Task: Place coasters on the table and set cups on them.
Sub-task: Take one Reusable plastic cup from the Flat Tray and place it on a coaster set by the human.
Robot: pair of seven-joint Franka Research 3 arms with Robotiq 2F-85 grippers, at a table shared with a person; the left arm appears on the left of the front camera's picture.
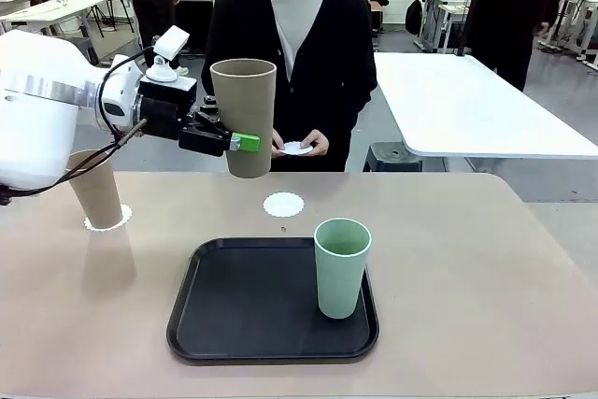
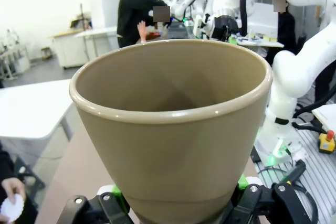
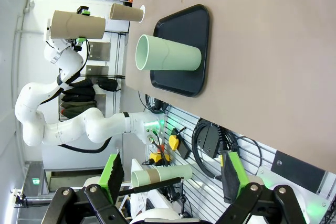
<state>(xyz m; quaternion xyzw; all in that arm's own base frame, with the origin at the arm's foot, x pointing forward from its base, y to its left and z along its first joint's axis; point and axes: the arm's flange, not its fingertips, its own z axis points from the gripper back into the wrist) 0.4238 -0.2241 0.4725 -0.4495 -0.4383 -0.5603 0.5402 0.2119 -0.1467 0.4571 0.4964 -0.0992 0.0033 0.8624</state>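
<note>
Left gripper (image 1: 235,143): clamped on the lower half of a tan cup (image 1: 244,109), with green pads on opposite sides of its wall. The cup is upright, mouth up, clear of the table (image 1: 523,259) and beyond the far edge of the black tray (image 1: 224,324). In the left wrist view its inside is empty.

Bare coaster (image 1: 283,204): flat on the table just beyond the tray's far edge, apart from it.

Second tan cup (image 1: 96,189): upright on its own coaster (image 1: 114,221), well off the tray's far-left corner.

Mint cup (image 1: 342,266): upright on the tray, in the right half near the right rim.

Person's hand (image 1: 316,144): holds a third coaster (image 1: 297,148) beyond the table's far side from the tray.

Right gripper (image 3: 173,177): fingers spread wide with nothing between them, off the table, facing the tray.
</note>
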